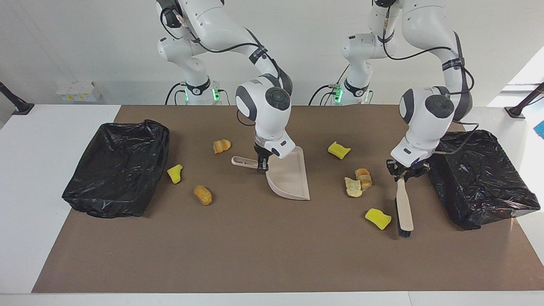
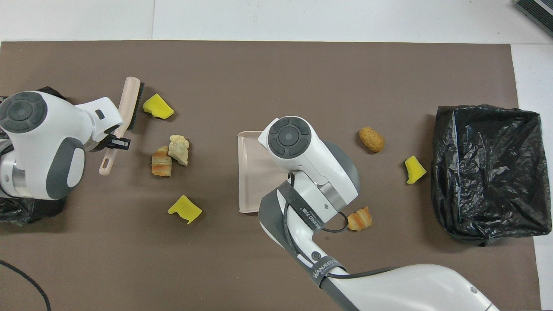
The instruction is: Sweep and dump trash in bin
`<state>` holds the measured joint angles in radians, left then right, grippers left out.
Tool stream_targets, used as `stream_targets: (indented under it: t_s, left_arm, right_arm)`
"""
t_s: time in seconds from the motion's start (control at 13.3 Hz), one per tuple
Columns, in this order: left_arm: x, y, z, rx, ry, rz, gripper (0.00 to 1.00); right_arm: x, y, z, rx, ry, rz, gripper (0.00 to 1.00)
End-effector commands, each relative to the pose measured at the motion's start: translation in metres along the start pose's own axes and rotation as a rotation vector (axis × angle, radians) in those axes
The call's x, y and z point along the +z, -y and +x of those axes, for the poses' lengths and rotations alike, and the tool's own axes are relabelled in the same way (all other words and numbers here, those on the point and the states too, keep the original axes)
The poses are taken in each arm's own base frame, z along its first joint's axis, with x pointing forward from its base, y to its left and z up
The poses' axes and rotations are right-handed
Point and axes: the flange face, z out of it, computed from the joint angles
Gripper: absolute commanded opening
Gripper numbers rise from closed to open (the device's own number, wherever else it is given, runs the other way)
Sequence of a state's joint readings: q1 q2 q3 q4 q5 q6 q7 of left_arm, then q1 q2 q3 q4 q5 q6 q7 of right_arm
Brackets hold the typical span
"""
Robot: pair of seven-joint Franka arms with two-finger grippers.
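Observation:
My right gripper (image 1: 262, 163) is shut on the handle of the beige dustpan (image 1: 290, 178), which lies mid-table with its open lip toward the left arm's end; it also shows in the overhead view (image 2: 249, 172). My left gripper (image 1: 401, 176) is shut on the handle of the beige brush (image 1: 404, 208), its bristles beside a yellow wedge (image 1: 378, 218). The trash lies scattered. A bread lump (image 1: 364, 177) touches a pale beige lump (image 1: 352, 187), and another yellow wedge (image 1: 338, 150) lies between pan and brush. An orange-brown lump (image 1: 221, 145), a yellow wedge (image 1: 174, 174) and a brown lump (image 1: 203, 194) lie toward the right arm's end.
A black-bag-lined bin (image 1: 119, 168) stands at the right arm's end of the brown mat. A second one (image 1: 480, 176) stands at the left arm's end, close beside the left gripper. White table surrounds the mat (image 1: 272, 255).

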<state>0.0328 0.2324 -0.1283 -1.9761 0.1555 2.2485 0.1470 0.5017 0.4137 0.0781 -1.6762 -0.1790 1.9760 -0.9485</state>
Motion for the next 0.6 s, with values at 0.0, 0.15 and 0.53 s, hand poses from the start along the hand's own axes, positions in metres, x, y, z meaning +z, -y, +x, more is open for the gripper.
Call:
stream_targets:
  t_s: [0.0,0.15,0.53]
  left_arm:
    - [0.0,-0.01,0.008,0.15,0.034,-0.026,0.0]
    - [-0.002,-0.032,0.003,0.258,0.07,-0.035,0.0]
    - [-0.016,-0.11,-0.01,0.573,0.211,-0.072,0.0]
  right_arm:
    - [0.003,0.013,0.006,-0.013,0.022,-0.015,0.0]
    - [0.002,0.012,0.006,-0.011,0.021,-0.016,0.0]
    - [0.001,0.013,0.006,-0.013,0.022,-0.017,0.0]
